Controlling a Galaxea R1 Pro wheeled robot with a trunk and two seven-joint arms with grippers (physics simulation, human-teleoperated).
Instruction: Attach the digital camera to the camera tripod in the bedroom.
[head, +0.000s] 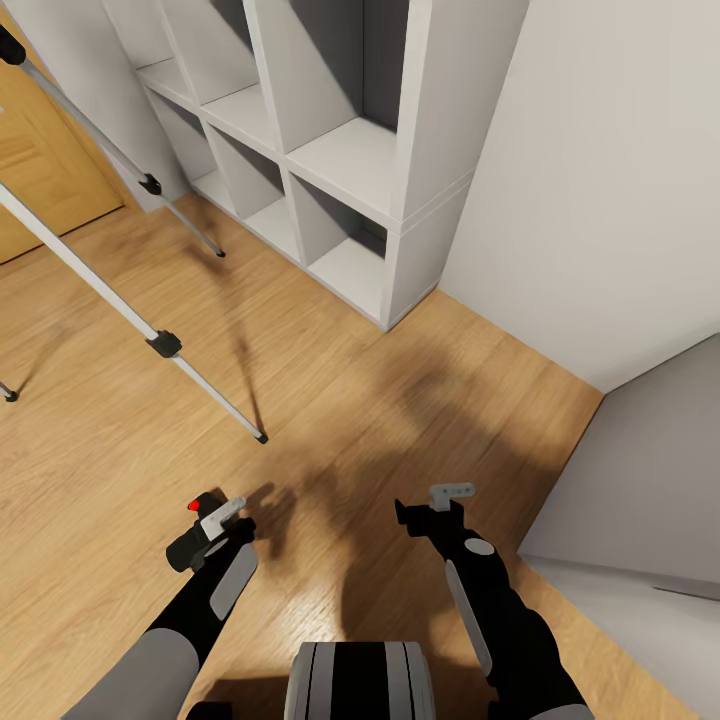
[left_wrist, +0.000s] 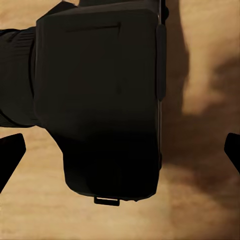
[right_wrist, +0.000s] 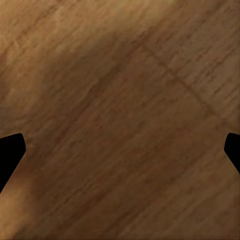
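Left gripper is wide open over the camera, red button up, on the wood floor. Right gripper hangs wide and empty beside it. Tripod legs stand near the white shelf, well apart from the camera.

Left tool spread; right tool spread.

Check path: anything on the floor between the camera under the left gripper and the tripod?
Nothing visible. The camera sits under the open left gripper, and only bare wood floor lies between it and the nearest tripod leg. The white shelf stands off to the side. The tripod's head is out of frame.
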